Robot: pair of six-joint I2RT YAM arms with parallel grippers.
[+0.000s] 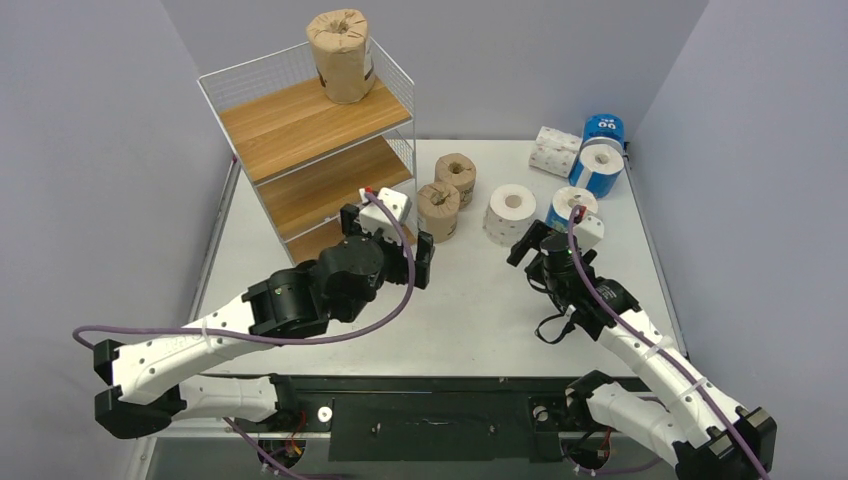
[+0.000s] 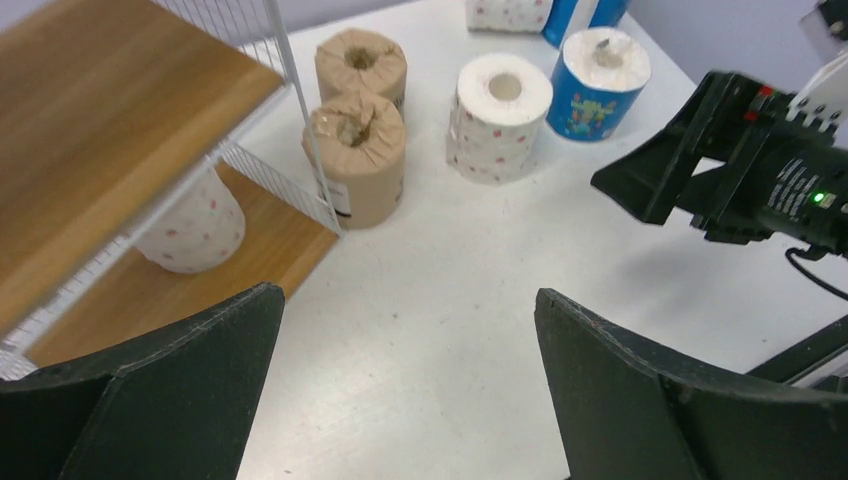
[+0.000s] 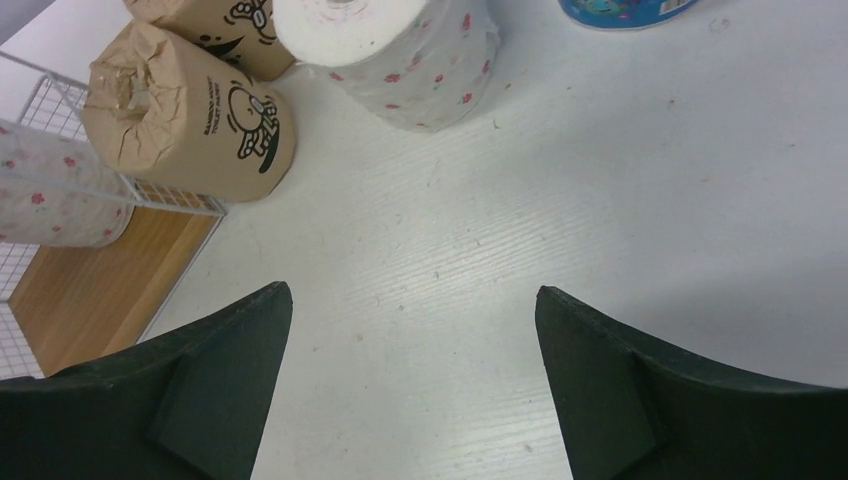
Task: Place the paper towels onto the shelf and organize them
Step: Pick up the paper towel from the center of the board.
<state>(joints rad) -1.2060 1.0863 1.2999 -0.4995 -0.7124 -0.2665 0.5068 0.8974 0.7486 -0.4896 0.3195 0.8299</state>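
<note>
The shelf (image 1: 300,150) stands at the back left, with one brown-wrapped paper towel roll (image 1: 342,55) on its top board. A white roll (image 2: 195,225) sits on the bottom board. On the table stand two brown rolls (image 1: 438,210) (image 1: 455,175), a white roll (image 1: 511,212) and a blue roll (image 1: 572,205). My left gripper (image 1: 395,240) (image 2: 410,330) hangs open and empty over bare table by the shelf's front corner. My right gripper (image 1: 540,235) (image 3: 413,330) is open and empty too, just in front of the white roll (image 3: 400,50) and the blue one.
At the back right stand another blue roll (image 1: 600,165), a blue roll on its side (image 1: 603,127) and a white roll on its side (image 1: 555,152). The right arm (image 2: 760,170) is close on the right in the left wrist view. Grey walls enclose the table.
</note>
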